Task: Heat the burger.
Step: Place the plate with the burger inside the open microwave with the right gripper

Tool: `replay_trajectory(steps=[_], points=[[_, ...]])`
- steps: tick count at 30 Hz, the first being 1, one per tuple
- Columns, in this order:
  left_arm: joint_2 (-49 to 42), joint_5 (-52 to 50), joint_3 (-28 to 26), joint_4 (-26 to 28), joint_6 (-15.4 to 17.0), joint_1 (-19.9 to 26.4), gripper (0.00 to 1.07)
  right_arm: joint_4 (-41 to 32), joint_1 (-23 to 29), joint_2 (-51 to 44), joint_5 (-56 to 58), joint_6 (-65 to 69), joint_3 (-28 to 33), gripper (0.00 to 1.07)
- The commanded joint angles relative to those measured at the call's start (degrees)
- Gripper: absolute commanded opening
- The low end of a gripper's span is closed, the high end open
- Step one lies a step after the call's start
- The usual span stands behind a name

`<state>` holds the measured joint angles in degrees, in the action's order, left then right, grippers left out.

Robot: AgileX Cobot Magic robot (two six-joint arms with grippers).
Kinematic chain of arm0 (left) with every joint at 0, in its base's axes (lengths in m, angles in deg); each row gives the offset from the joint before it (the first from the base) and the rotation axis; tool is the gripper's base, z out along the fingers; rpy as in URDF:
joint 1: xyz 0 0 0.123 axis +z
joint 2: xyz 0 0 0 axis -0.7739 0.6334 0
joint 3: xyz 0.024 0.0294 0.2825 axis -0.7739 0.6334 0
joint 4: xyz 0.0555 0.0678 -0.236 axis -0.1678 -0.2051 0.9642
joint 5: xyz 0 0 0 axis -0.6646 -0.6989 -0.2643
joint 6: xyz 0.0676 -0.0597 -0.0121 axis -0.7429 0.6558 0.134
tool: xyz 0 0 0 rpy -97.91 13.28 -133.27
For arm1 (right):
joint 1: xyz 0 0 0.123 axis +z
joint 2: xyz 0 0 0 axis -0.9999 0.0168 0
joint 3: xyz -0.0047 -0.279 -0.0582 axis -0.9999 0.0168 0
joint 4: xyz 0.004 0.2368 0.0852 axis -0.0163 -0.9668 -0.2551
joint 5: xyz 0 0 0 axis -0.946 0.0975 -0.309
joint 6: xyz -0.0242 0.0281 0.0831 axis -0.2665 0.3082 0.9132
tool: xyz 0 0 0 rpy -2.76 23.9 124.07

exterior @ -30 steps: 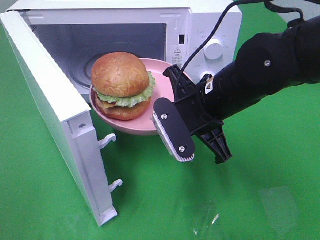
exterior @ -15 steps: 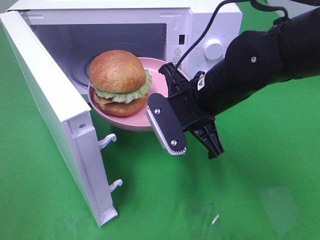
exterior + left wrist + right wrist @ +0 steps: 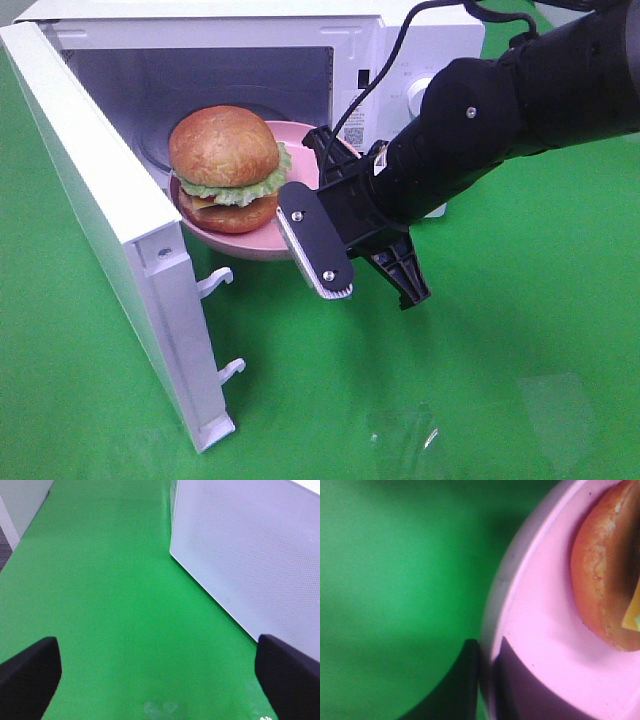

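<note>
The burger (image 3: 225, 165), with a golden-brown bun, lettuce and cheese, sits on a pink round plate (image 3: 252, 247) held just in front of the open microwave (image 3: 200, 62), its far edge at the opening. My right gripper (image 3: 322, 158) is shut on the plate's right rim. The right wrist view shows its dark fingers (image 3: 464, 681) pinching the plate rim (image 3: 545, 630), with the burger's lower bun (image 3: 602, 580) close by. My left gripper (image 3: 160, 680) is open over bare green cloth beside the microwave door (image 3: 250, 555). It does not show in the exterior view.
The microwave door (image 3: 110, 220) hangs wide open at the left, its latch hooks (image 3: 215, 285) pointing right. The right arm (image 3: 500, 110) covers part of the control panel. A black cable (image 3: 400, 50) runs over the microwave's front. Green cloth (image 3: 480, 380) covers the table.
My right arm has moved left and a little back, carrying the plate with the burger closer to the microwave opening. The grip on the rim has not changed.
</note>
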<state>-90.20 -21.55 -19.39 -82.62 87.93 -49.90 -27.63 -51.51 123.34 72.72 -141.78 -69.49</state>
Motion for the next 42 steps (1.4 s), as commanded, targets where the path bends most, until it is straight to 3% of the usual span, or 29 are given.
replay_trajectory(steps=[1,42], points=[[-0.9,-0.5,0.1,0.4,0.0,0.0,1.0,-0.9,0.0,-0.4,-3.0,0.0,-1.8,0.0],[-0.9,-0.5,0.1,0.4,0.0,0.0,1.0,-2.3,-0.1,9.6,1.4,4.3,-17.8,0.0]])
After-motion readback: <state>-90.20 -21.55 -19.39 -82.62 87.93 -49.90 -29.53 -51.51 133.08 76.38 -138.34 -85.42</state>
